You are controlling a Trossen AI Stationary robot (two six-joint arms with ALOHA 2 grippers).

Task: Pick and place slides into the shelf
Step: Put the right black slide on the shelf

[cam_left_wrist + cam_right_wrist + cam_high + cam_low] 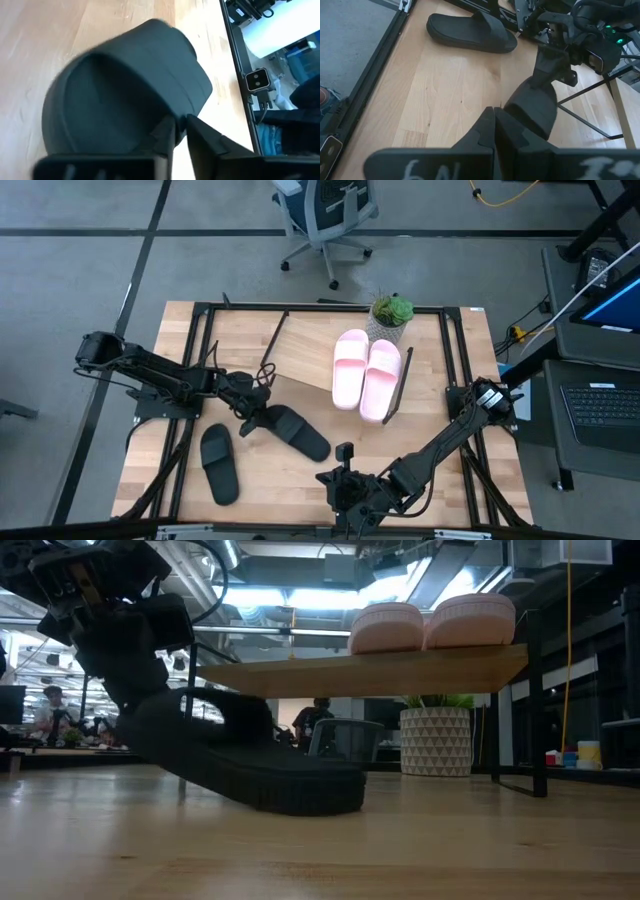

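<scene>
A light wooden tabletop (300, 470) with a black metal frame around its edges sits on a grey floor crossed by dark lines. Beyond the table's far edge stands a pale office chair (325, 215); to the right, a dark desk holds a laptop (600, 405). On the table, a low shelf (310, 355) with a pale board top and thin black legs carries two pink slides (365, 370) lying side by side, and a small green plant in a white patterned pot (390, 315) stands just behind it. One black slide (218, 463) lies flat on the tabletop near the front left. The other black slide (295, 430) lies near the table's middle, just in front of the shelf, with the left gripper (248, 418) at its toe end; the left wrist view shows the fingers (167, 137) pinching the edge of this slide, and the low view shows that end tilted up while the heel rests on the wood. The right gripper (345, 490) waits near the table's front edge, its fingers pressed together on nothing. From table height, the room behind shows ceiling lights, ducts, and people seated far off.
</scene>
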